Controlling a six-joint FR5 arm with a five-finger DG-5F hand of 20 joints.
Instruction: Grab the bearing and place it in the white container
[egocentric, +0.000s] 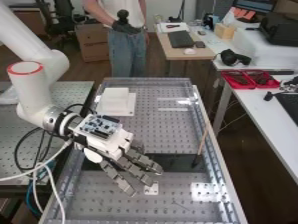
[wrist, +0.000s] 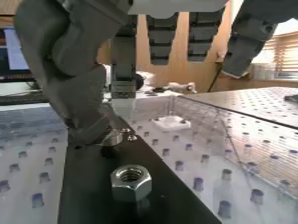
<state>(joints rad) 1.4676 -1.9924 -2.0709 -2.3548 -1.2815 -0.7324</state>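
Observation:
The hand (egocentric: 110, 142) is over the middle of the bench in the high view, its fingers stretched toward the near end. In the wrist view the hand (wrist: 161, 37) has straight, spread fingers, and its thumb hangs low over a black strip (wrist: 166, 200). Beside the thumb's tip a shiny metal piece (wrist: 113, 137) is partly hidden; I cannot tell for sure whether it is the bearing. A large hex nut (wrist: 131, 184) stands on the strip in front of it. The white container (egocentric: 116, 102) sits farther up the bench, beyond the hand.
Small metal parts (wrist: 131, 136) lie by the thumb's tip. A small white block (egocentric: 151, 189) lies on the perforated plate near the fingertips. A thin wooden stick (egocentric: 201, 142) leans at the bench's right rail (egocentric: 223, 165). Red trays (egocentric: 243, 80) stand on the side table.

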